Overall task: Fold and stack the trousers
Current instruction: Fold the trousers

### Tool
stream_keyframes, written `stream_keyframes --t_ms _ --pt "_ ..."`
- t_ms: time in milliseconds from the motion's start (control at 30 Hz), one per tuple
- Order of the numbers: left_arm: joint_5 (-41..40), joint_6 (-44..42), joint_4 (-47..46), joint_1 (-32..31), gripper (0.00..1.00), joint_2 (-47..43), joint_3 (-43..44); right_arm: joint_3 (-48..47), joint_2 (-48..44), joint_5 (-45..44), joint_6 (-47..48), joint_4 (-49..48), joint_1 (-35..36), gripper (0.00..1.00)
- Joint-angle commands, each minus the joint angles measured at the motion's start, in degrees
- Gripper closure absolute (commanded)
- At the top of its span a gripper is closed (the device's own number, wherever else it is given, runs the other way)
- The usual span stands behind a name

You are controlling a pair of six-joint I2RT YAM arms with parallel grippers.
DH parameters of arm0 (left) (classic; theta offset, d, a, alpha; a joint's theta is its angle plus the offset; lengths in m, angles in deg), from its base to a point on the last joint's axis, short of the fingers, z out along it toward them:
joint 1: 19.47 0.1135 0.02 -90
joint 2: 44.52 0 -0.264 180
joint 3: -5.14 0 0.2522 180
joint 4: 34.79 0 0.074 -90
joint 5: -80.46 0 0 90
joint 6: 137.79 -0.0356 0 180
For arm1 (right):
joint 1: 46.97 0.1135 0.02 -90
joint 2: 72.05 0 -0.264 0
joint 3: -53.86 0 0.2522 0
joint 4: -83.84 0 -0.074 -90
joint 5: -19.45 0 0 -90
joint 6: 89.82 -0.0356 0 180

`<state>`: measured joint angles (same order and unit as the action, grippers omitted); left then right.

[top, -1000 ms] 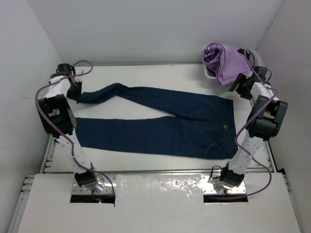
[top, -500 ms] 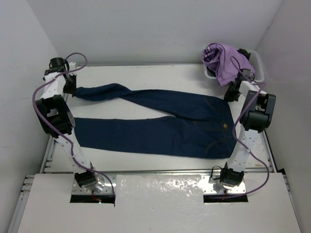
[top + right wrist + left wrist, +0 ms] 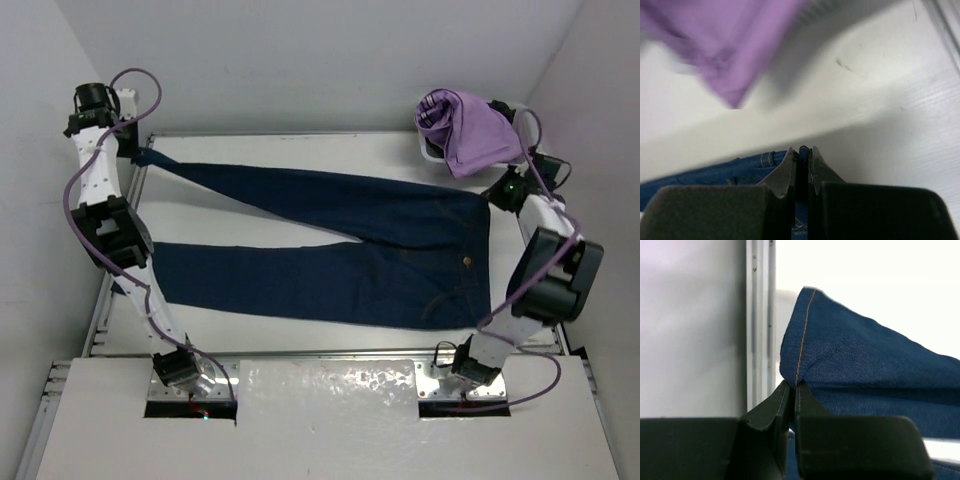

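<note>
Pinching the trousers [image 3: 330, 240] at two ends, the arms hold them ready for what looks like the lengthwise fold, one leg laid over the other. The garment lies spread across the table [image 3: 300, 335], waist toward the right edge and legs running toward the left edge. The left tool [image 3: 791, 385] is closed on the hem [image 3: 805, 340] of the far leg [image 3: 290, 190] at the far-left corner. Only a small bite of cloth sits between its tips, beside the orange seam. The right tool [image 3: 802, 150] is closed on the waistband [image 3: 750, 162] near the far-right corner, just in front of the lilac garment [image 3: 468, 130]. The far leg runs nearly straight between the two grips, while the near leg [image 3: 260, 280] lies flat along the near edge.

To do this well, both tools should probably travel toward the near edge together, at matched height and pace. That would hold the tension and let the far leg come down without a twist. Lifting enough to clear the near leg would avoid dragging or bunching it. The aim is hem over hem and outer seam over outer seam.

The shallow hold at the hem is the likeliest weak spot, since a sharp tug could pull the denim free. The right tool should draw straight away from the lilac garment so as not to snag it.
</note>
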<state>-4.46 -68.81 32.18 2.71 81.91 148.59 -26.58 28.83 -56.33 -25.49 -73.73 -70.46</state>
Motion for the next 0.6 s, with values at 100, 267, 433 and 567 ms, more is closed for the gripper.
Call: stream_keyframes --t_ms 100,267,433,567 --pt "0.1 -2.54 0.93 7.08 1.0 -4.6 -0.91 12.86 -15.96 9.67 -6.06 -21.49 -5.52 1.0" --pt "2.74 -5.86 -0.47 9.91 1.0 -9.52 -11.09 22.1 -20.54 16.09 -8.95 -30.18 -5.34 1.0" --pt "4.32 -8.6 -1.7 10.34 1.0 -13.05 -19.9 31.94 -27.48 17.95 -7.21 -30.92 -5.34 1.0" --pt "2.57 -7.9 -1.97 11.4 1.0 -11.04 -18.53 32.58 -30.75 13.13 -4.56 -26.07 -5.34 1.0"
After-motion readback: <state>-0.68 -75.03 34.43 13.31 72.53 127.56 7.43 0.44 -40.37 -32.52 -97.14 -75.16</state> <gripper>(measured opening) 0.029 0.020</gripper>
